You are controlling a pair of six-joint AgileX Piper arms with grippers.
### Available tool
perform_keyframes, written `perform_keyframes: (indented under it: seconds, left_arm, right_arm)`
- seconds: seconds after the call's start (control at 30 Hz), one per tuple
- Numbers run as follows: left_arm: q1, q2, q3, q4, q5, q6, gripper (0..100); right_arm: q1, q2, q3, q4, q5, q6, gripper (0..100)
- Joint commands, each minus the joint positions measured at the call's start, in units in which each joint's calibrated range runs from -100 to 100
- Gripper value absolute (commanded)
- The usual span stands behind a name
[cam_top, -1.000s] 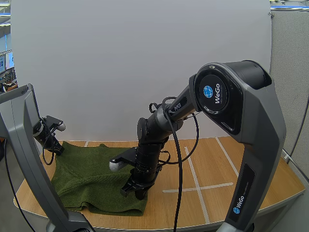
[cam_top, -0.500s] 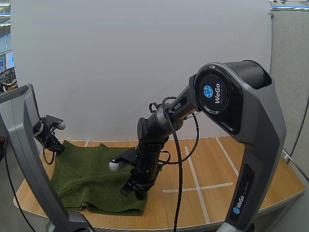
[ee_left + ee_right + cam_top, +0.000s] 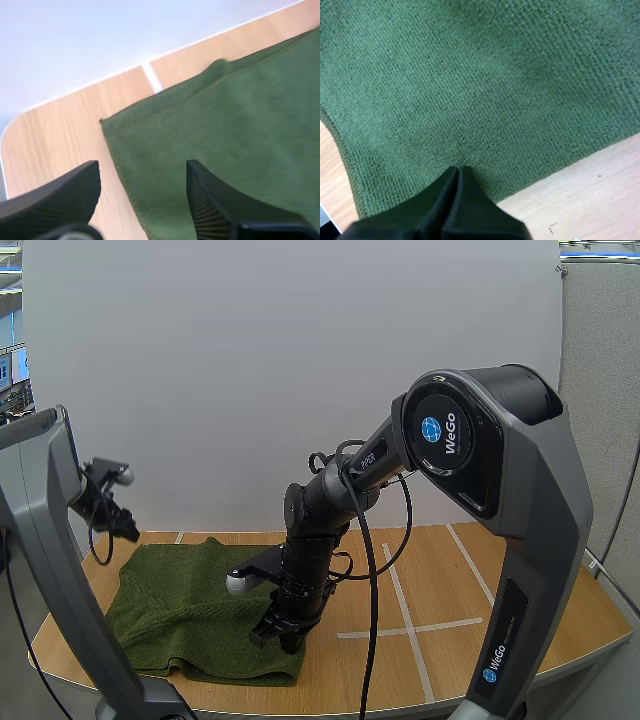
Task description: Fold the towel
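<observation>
My left tool (image 3: 125,528) hung spread wide above the far left corner of the green towel (image 3: 180,605), which lay toward the front left corner of the worktop (image 3: 450,580). My right tool (image 3: 283,637), pressed together, rested on the cloth near its front right corner. The left had just let go of the towel and was lifting away, with the right pinning the cloth.

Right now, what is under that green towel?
The towel lies on the wooden table, whose bare top shows around its edges. The shut right pincer points down onto its near corner. Anything beneath the cloth is covered, so I cannot tell.
</observation>
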Motion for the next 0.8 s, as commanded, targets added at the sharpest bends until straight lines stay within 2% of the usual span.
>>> perform_keyframes:
  seconds: [0.0,0.1,0.2,0.23,0.3,0.37,0.47,0.77]
  left_arm:
    - [0.57,-4.7,-1.3,-0.2,15.7,-1.0,81]
    - [1.06,-4.7,-1.2,-0.2,15.8,-1.1,81]
    - [2.6,-4.7,-0.5,-0.2,15.8,-1.1,79]
    - [3.45,-4.7,-0.3,0.1,15.8,-1.0,76]
    - [4.18,-4.7,0.3,0.4,15.8,-1.0,71]
    - [5.47,-4.7,1.8,0.4,15.8,0.2,62]
    - [6.88,-4.7,5.5,0.4,15.8,1.6,61]
    - [7.19,-4.7,16.6,0.4,15.8,4.7,61]
  right_arm:
    - [-0.3,-2.2,0.2,-0.2,0.1,0.1,0]
    - [-0.3,-5.3,-0.4,-0.2,-0.4,0.1,0]
    - [-0.3,-8.6,-1.3,-0.3,-1.2,0.5,0]
    - [-0.3,-10.7,-2.2,-0.3,-2.4,1.0,0]
    - [-0.3,-12.9,-3.6,-0.4,-3.4,1.3,0]
    - [-0.3,-13.2,-5.0,-0.9,-4.2,1.3,0]
    - [-0.3,-12.6,-7.2,-1.8,-6.8,1.3,0]
    - [-0.4,-3.4,-11.9,-3.9,-14.9,1.3,0]
